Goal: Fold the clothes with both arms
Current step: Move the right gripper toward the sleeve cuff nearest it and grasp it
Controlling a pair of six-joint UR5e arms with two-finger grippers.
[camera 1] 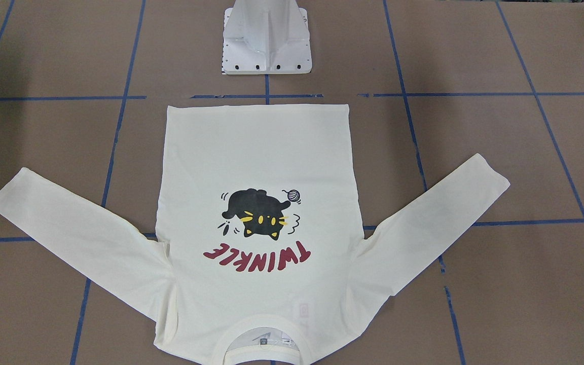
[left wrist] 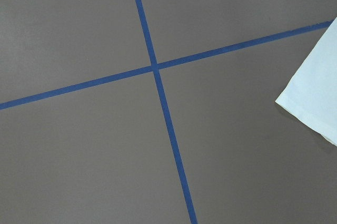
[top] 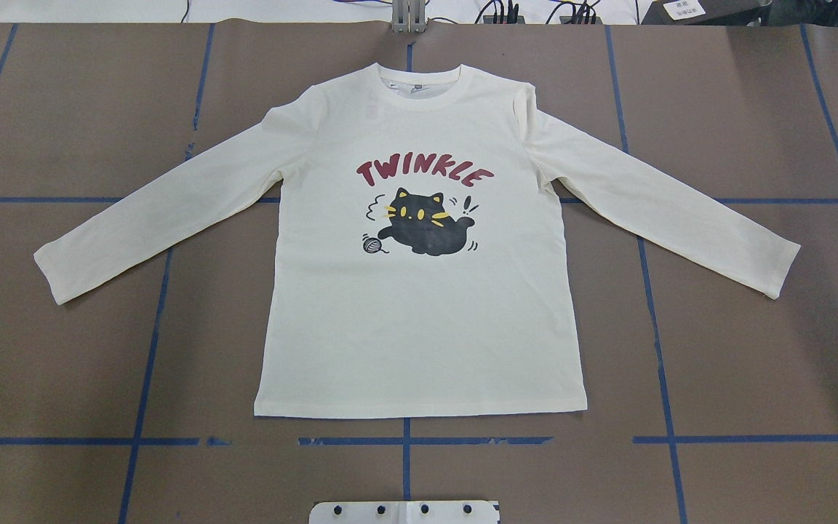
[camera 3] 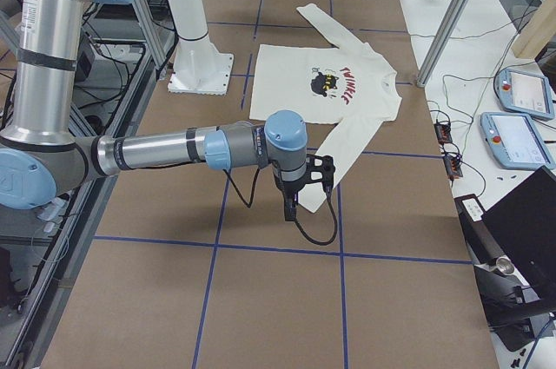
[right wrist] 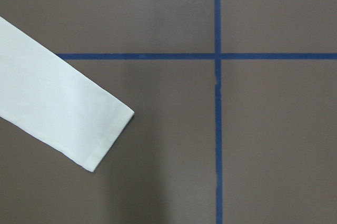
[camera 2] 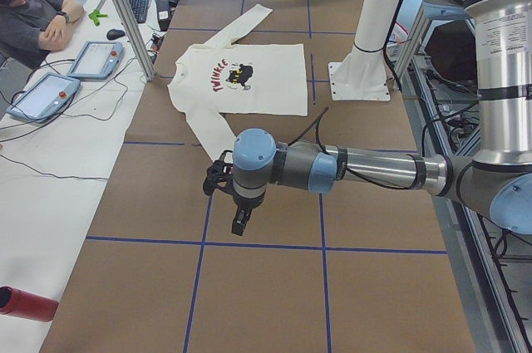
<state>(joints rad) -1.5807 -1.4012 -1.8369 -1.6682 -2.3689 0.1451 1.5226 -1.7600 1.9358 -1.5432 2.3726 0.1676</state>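
One cream long-sleeved T-shirt lies print-up on the table; left gripper and right gripper hover by its cuffs, finger gap impossible to tell

Place: robotics lab | blue-taped grid table | teach pendants | operator desk

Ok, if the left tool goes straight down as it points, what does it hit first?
The left tool would likely meet bare table near the blue tape cross, not the sleeve cuff beside it, though depth is unclear.
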